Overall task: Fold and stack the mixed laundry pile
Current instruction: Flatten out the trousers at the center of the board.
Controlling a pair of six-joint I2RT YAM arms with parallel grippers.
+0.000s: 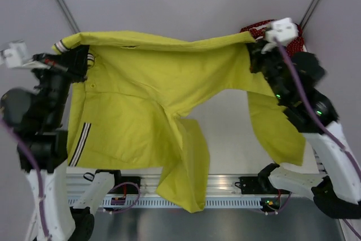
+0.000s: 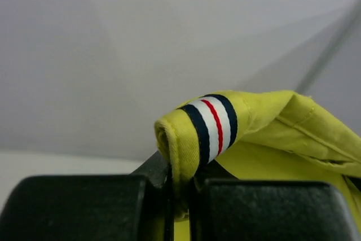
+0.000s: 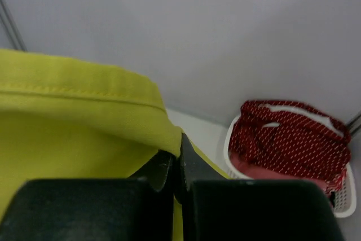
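Yellow-green shirt (image 1: pixel 141 94) hangs spread between the table's (image 1: pixel 237 139) left and right edges, left gripper (image 2: pixel 181 193) clenched on its striped cuff (image 2: pixel 210 125), right gripper (image 3: pixel 177 170) pinching a plain hem (image 3: pixel 84 97). Lower both ends level and taut so it lands flat.

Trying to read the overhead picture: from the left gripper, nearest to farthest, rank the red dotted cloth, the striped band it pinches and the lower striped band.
From the left gripper:
1. pinched striped band, in its jaws, top left
2. lower striped band, lower on yellow-green shirt
3. dark red dotted cloth, far top right
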